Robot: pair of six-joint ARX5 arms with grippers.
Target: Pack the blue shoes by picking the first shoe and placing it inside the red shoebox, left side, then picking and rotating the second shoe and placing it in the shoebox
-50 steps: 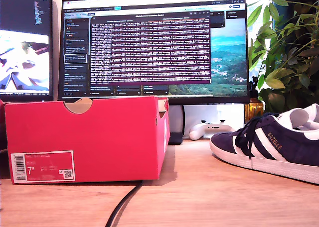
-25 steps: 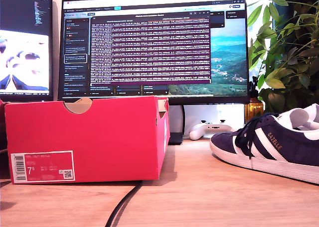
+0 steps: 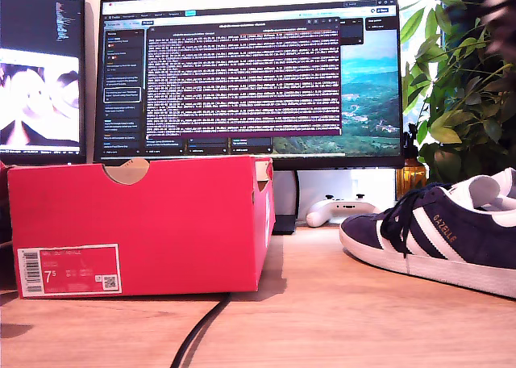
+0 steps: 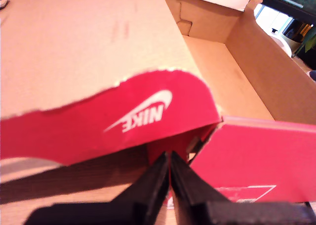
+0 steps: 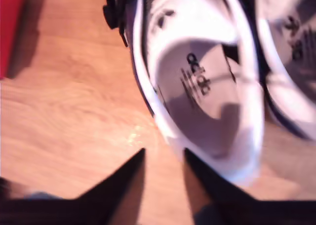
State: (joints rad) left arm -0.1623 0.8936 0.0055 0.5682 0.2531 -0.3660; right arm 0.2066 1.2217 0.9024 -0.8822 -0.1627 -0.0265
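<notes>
my first gripper point(image 4: 170, 158): two matte black fingers point(image 4: 148, 185), wedge-shaped, tapering to thin tips, broad black base behind them. my second gripper point(image 5: 163, 158): same black fingers point(image 5: 123, 180), pointed triangular tips, blurred in this frame. No screws, cables or markings visible on either. Exterior view shows no clear arm.

Two blue shoes point(image 5: 197, 82) show side by side in the second wrist view, though the exterior view shows most of one and only a sliver of the other behind it. There is one red shoebox point(image 3: 137, 227), two monitors point(image 3: 250, 77), one white game controller point(image 3: 343, 209), one potted plant point(image 3: 463, 77) and one black cable point(image 3: 197, 332).
</notes>
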